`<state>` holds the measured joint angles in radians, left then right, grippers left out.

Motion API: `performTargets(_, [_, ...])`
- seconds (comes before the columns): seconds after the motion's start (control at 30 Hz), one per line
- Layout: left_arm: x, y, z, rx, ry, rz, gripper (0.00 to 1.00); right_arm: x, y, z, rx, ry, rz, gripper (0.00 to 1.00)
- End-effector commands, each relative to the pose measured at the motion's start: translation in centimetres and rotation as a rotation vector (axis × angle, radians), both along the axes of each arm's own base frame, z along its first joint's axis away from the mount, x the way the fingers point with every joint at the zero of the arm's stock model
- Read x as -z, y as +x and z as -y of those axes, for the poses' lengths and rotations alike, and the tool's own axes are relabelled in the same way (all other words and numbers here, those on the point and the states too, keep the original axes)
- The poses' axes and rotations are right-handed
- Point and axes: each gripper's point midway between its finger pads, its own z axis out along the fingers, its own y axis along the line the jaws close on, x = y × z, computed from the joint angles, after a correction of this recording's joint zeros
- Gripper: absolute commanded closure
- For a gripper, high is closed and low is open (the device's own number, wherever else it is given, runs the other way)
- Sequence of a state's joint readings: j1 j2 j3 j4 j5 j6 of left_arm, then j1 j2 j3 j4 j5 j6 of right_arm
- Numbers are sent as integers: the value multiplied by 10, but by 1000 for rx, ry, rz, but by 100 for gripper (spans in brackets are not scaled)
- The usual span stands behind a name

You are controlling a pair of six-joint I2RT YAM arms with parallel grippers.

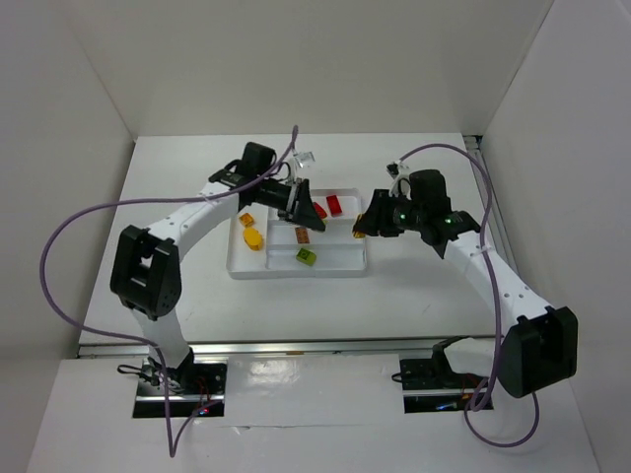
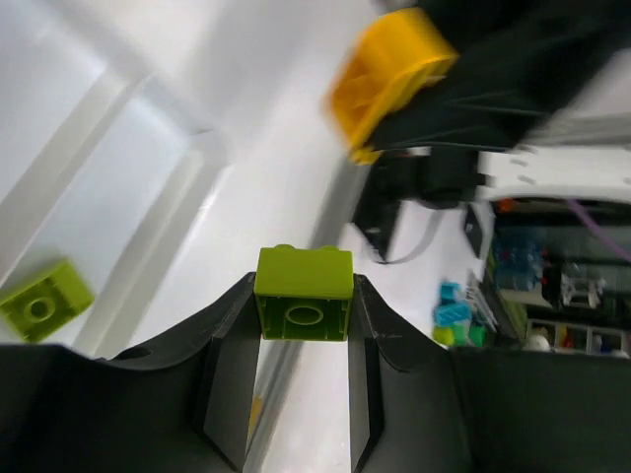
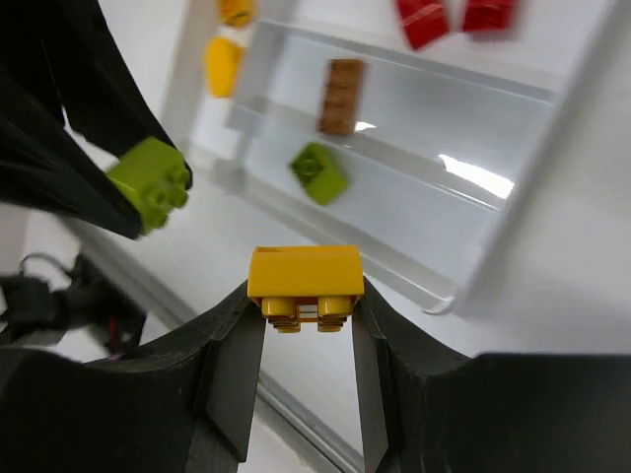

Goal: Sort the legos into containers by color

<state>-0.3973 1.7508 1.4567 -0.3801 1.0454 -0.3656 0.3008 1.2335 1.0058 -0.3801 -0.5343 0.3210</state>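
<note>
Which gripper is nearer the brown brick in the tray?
Left. The left gripper hangs just beside the brown brick, over the tray; the right gripper is over the tray's right edge, farther off.

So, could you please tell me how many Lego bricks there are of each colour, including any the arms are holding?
Red bricks: 2
Brown brick: 1
Green bricks: 2, one in the tray, one in the left pincer
Yellow-orange bricks: 3, two in the tray, one in the right pincer
Total: 8
</note>
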Motion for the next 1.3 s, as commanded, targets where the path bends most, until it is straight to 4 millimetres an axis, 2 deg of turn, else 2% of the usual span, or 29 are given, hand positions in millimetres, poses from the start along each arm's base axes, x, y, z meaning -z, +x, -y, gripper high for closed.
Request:
performTargets(0.0, [74, 10, 3, -118, 287, -76, 100, 18, 18, 44, 295, -134, -29, 82])
performTargets(0.07, [96, 12, 11, -165, 411, -77, 100, 19, 22, 61, 405, -179, -27, 82])
performTargets(0.1, [118, 18, 12, -204, 478, -105, 100, 25, 21, 66, 428, -195, -44, 82])
performTargets(0.13, [131, 25, 10, -245, 542, -95, 100, 22, 23, 73, 473, -202, -29, 82])
performTargets(0.2, [139, 25, 25, -244, 558, -95, 100, 20, 22, 78, 497, -198, -26, 82])
performTargets(0.23, [149, 23, 29, -240, 578, -112, 100, 22, 21, 80, 504, -209, -34, 82])
performTargets(0.33, [159, 25, 39, -264, 634, -66, 100, 18, 19, 81, 499, -213, -26, 82])
performTargets(0.53, [170, 33, 36, -329, 692, -54, 100, 22, 12, 81, 489, -213, -37, 82])
performTargets(0.57, [170, 33, 36, -329, 692, -54, 98, 22, 12, 81, 489, -213, -37, 82])
performTargets(0.63, [168, 31, 34, -320, 703, -56, 82, 18, 14, 78, 488, -185, -18, 82])
performTargets(0.67, [162, 30, 33, -321, 700, -53, 65, 18, 14, 78, 488, -185, -18, 82])
performTargets(0.77, [145, 25, 31, -309, 697, -15, 38, 16, 15, 76, 479, -180, -20, 82])
performTargets(0.8, [141, 20, 32, -305, 703, -7, 24, 18, 17, 75, 474, -186, -16, 82])
performTargets(0.87, [120, 18, 33, -309, 686, 32, 13, 21, 17, 73, 465, -186, -29, 82])
performTargets(0.9, [116, 16, 31, -309, 686, 32, 12, 16, 21, 72, 466, -177, -11, 82])
performTargets(0.97, [98, 15, 30, -309, 671, 53, 10, 17, 23, 70, 459, -172, -13, 82])
performTargets(1.03, [74, 14, 26, -326, 653, 80, 10, 15, 26, 68, 445, -168, -4, 82])
performTargets(1.07, [63, 18, 17, -367, 681, 109, 13, 13, 26, 65, 435, -156, 2, 82])
performTargets(1.1, [38, 19, 9, -411, 667, 156, 13, 10, 28, 58, 415, -147, 9, 82])
performTargets(1.17, [15, 28, -16, -519, 698, 205, 15, 8, 33, 43, 383, -142, 32, 82])
performTargets(1.2, [6, 35, -40, -602, 749, 235, 15, 1, 29, 18, 322, -135, 56, 81])
performTargets(1.23, [-18, 36, -59, -680, 731, 262, 15, -1, 30, 6, 302, -139, 71, 81])
performTargets(1.27, [-26, 43, -85, -765, 744, 256, 15, 8, 33, -10, 267, -160, 69, 81])
